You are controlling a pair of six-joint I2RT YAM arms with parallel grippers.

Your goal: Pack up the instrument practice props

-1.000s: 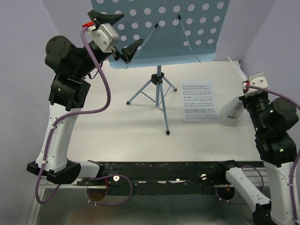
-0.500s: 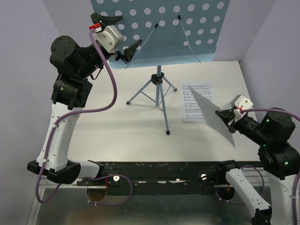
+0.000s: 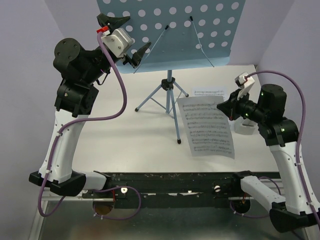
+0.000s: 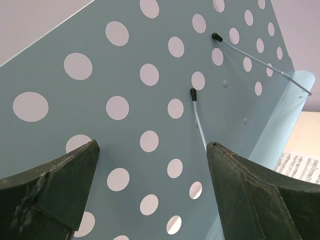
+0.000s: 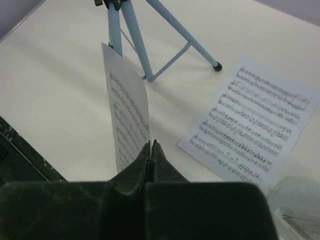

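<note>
Right tool (image 5: 151, 145) squeezing fully closed on one edge of a sheet-music page (image 3: 207, 127), holding it off the bench (image 3: 125, 130), long axis running far-to-near, top edge toward the music stand (image 3: 170, 64). Left tool (image 4: 150, 150) gaping wide before the upright stand's tray (image 4: 145, 107), gripping nothing. Second page (image 5: 255, 135) lying flat beside the tripod legs (image 5: 185, 35).

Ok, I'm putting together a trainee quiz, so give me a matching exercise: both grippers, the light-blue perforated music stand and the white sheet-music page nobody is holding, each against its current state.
Things:
1. left gripper
2. right gripper
3. light-blue perforated metal music stand
4. free white printed sheet-music page

States:
A. lying flat on the table
B. shut on the other white printed page
C. open, facing the stand
D. standing upright

Pairs: 1-C; 2-B; 3-D; 4-A
</note>
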